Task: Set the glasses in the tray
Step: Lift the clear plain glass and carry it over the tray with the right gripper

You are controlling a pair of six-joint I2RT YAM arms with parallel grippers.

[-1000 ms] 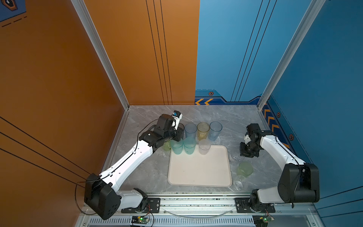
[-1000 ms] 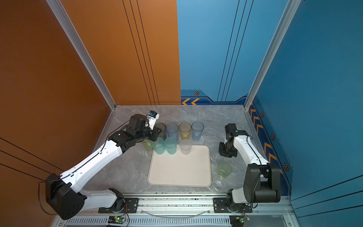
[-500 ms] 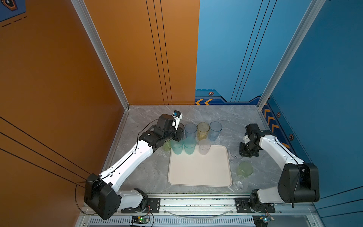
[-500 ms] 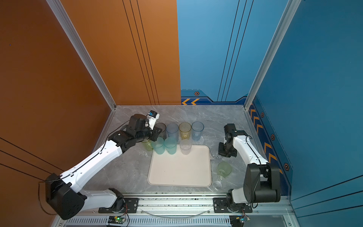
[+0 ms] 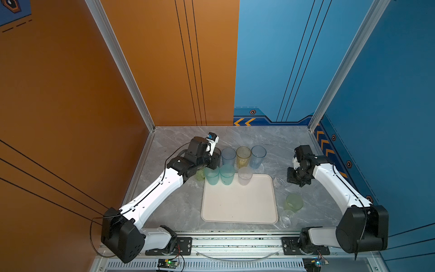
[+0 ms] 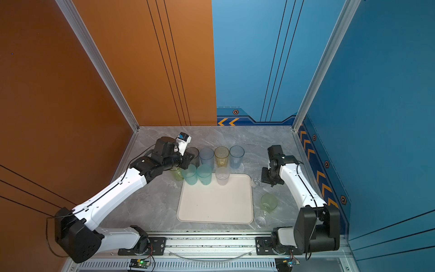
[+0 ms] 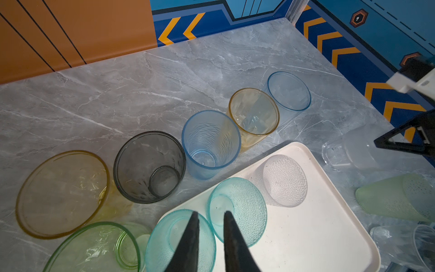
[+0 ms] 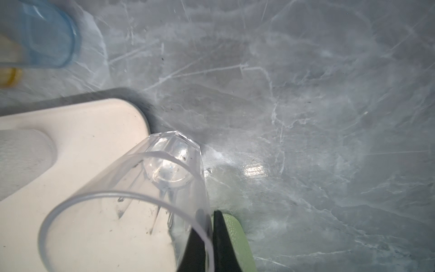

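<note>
1. My right gripper (image 8: 213, 215) has just pressed closed, pinching the clear tumbler (image 8: 153, 188) by its wall at the rim, low centre of the wrist view.
2. That tumbler sits just right of the tray (image 5: 237, 205), mid-frame in a top view. I judge it ready to lift.
3. The left gripper (image 7: 209, 215) has its jaws slightly apart and empty, above a teal glass (image 7: 237, 212).

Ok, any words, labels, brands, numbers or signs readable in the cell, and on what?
No readable words, brands or numbers on the glasses or tray.
Signs only: yellow chevrons and hexagon badges on the blue wall trim.
Blue patch on left wrist camera: too small to read.
</note>
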